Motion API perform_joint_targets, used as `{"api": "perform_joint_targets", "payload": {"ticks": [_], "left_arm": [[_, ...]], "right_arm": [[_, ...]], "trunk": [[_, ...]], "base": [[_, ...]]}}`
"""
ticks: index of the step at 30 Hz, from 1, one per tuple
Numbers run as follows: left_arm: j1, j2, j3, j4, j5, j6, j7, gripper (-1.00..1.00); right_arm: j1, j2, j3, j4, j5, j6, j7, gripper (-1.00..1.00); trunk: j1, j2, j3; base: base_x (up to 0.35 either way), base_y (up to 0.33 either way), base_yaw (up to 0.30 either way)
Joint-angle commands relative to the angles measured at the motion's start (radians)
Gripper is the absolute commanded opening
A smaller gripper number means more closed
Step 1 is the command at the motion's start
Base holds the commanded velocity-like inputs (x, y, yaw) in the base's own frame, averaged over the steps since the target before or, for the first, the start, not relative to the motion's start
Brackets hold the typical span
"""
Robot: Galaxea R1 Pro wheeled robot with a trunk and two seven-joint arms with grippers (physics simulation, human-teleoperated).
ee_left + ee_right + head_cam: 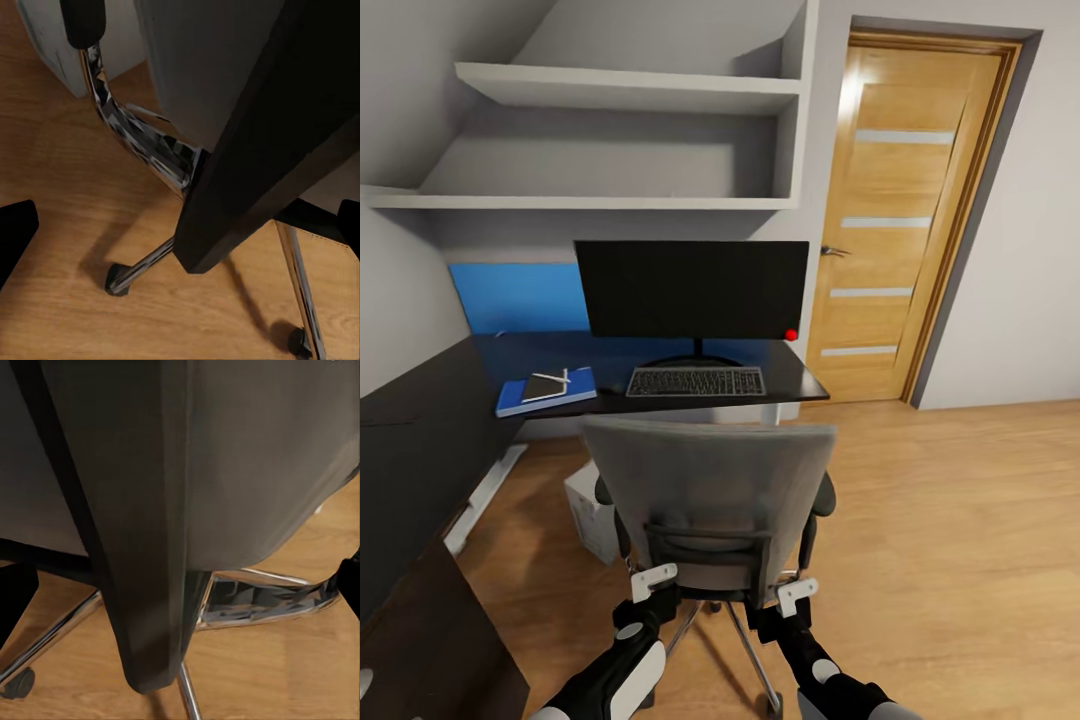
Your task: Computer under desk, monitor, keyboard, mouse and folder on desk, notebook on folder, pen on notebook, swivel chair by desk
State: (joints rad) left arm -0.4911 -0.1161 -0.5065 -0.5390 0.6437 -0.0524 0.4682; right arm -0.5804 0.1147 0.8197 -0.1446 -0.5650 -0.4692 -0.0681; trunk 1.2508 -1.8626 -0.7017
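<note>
Two grippers reach up from the bottom of the head view toward the back of the swivel chair (710, 500). The left gripper (653, 581) sits at the lower left edge of the grey backrest, and the right gripper (797, 594) at its lower right edge. Each shows a white finger against the backrest frame, but whether the jaws are apart or clamped on the chair I cannot tell. In the left wrist view the chair's dark back edge (262, 165) fills the space between the black fingertips (15, 232) at the frame's sides, with the chrome base (142, 142) and a castor on the wood floor (60, 315) beyond. In the right wrist view the backrest (225, 472) likewise lies between the fingertips (15, 600), with chrome legs under it.

The chair faces the tabletop (790, 375), its seat just short of the glossy black edge. On the tabletop the monitor (692, 288) stands upright at the back, and the keyboard (696, 381) lies directly in front of its stand. No mouse can be seen just left of the keyboard. Further left the blue folder (546, 391) lies flat near the front edge, with the dark notebook (544, 387) on top of it and the pen (564, 379) across the notebook. The light grey computer (592, 510) stands on the floor below the tabletop, partly hidden by the chair. A wooden door (905, 220) is at the right, and grey wall shelves (630, 90) hang above.
</note>
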Motion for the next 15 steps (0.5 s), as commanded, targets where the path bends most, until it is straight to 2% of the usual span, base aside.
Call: {"api": "perform_joint_targets", "payload": {"ticks": [1, 15], "left_arm": [[-0.001, 0.001, -0.007, 0.0, 0.005, -0.005, 0.007, 1.0], [-0.001, 0.001, -0.007, 0.001, 0.005, -0.004, 0.006, 1.0]], "right_arm": [[-0.001, 0.0, -0.001, 0.001, -0.007, -0.003, -0.009, 1.0], [-0.001, 0.0, -0.001, 0.002, -0.007, -0.003, -0.009, 1.0]], "trunk": [[0.0, 0.0, -0.001], [0.0, 0.0, -0.001]], "base": [[0.255, 0.0, 0.0], [0.246, 0.0, 0.0]]}}
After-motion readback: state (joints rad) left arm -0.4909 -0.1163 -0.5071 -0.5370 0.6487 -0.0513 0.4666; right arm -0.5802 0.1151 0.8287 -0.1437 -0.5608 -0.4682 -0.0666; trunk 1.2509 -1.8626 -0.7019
